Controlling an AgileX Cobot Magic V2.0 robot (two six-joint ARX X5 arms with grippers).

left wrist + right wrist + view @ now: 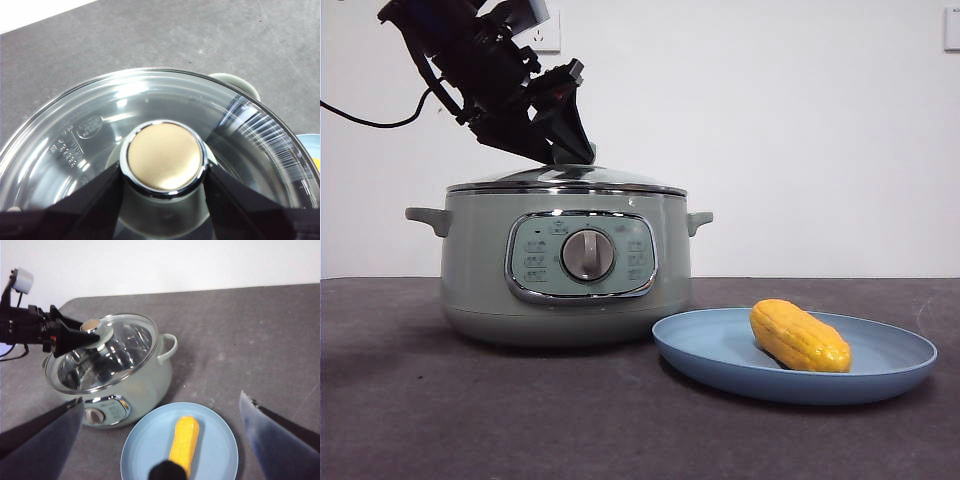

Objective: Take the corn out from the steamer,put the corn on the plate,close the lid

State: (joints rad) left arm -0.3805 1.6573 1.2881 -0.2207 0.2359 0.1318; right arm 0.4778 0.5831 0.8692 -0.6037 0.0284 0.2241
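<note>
- A dark grey worktop [440, 420] fills the foreground, seen from a low level across it.
- Nearest on it is the plate [890, 375], light blue, wide and shallow, just beside the steamer and in front of its control-panel side.
- The corn [799, 336] lies on its side on the plate, yellow-orange, not touching the steamer.
- The steamer [480, 270] stands behind the plate, a pale green pot with a silver dial [588, 255] in a chrome-framed panel.
- The lid [620, 180] sits on the steamer's rim, clear glass with a chrome edge.
- The left tool [164, 172] reaches down to the centre of the lid, its two jaws closed against the sides of the knob [163, 156].
- The right tool [160, 440] hangs above the plate, well clear of the steamer, jaws spread wide and holding nothing.
- A white wall [800, 130] stands behind the steamer.
</note>
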